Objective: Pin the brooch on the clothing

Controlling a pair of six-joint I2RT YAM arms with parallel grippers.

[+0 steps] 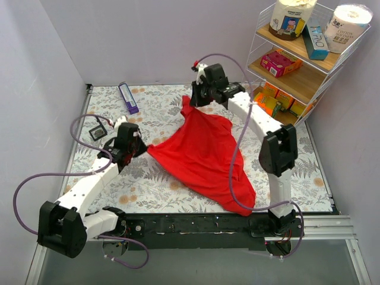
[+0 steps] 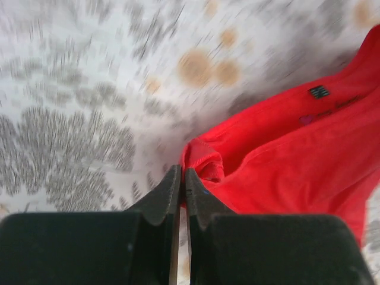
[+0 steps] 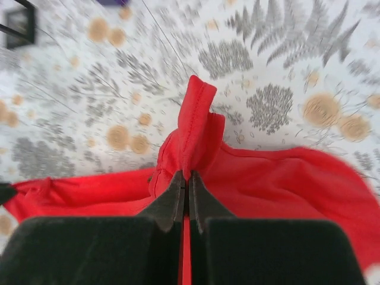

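The red tank top [image 1: 202, 154] lies stretched across the floral table, lifted at two points. My left gripper [image 1: 138, 148] is shut on its left corner. In the left wrist view the fingertips [image 2: 183, 171] pinch a bunched red hem [image 2: 205, 163]. My right gripper [image 1: 195, 101] is shut on the far end of the clothing and holds it up above the table. In the right wrist view the jaws [image 3: 189, 174] clamp a folded red strap [image 3: 199, 113] that stands up beyond them. I cannot make out a round grey brooch in any view.
A small dark square item [image 1: 98, 132] lies at the left of the table and also shows in the right wrist view [image 3: 18, 27]. A flat purple box [image 1: 128, 98] lies at the back left. A wire shelf [image 1: 297, 53] with packages stands at the back right. Walls close the left and back.
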